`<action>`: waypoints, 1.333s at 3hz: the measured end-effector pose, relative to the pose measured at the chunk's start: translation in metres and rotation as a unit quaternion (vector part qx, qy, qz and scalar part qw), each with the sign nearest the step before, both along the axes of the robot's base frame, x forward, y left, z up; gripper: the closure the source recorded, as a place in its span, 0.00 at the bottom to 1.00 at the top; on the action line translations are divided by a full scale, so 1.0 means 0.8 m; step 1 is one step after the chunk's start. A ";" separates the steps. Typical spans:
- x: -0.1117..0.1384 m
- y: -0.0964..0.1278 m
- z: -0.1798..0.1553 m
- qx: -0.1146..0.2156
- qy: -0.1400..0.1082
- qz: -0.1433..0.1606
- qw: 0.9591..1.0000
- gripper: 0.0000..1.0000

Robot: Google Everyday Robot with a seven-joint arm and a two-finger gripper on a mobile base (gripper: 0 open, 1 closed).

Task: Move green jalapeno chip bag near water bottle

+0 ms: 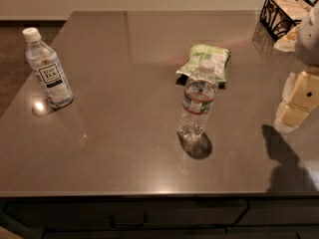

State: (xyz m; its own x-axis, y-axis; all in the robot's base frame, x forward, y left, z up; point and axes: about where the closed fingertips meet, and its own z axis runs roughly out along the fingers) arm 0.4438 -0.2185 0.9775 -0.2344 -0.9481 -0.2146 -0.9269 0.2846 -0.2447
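Note:
The green jalapeno chip bag (205,60) lies flat on the brown table, just behind the water bottle (198,101). The water bottle stands upright at the table's middle, clear with a white cap and a red-and-blue label band. The bag's near edge is partly hidden by the bottle's cap. My gripper (297,99) hangs at the right edge of the view, above the table, well to the right of the bottle and the bag. It holds nothing that shows.
A clear bottle with a large white label (48,70) stands upright at the table's left. A black wire basket (283,13) with pale packets stands at the back right corner. The table's front edge (149,193) runs below, with drawers under it.

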 end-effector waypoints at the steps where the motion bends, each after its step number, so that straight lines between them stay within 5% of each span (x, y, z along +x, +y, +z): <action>1: 0.023 -0.009 -0.004 0.003 0.004 -0.025 1.000 0.00; 4: 0.177 -0.034 -0.048 0.036 -0.008 -0.119 0.992 0.00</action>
State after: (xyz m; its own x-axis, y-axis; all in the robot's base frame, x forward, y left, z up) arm 0.5850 -0.2457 0.9387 -0.4452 -0.8486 -0.2858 -0.8280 0.5116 -0.2296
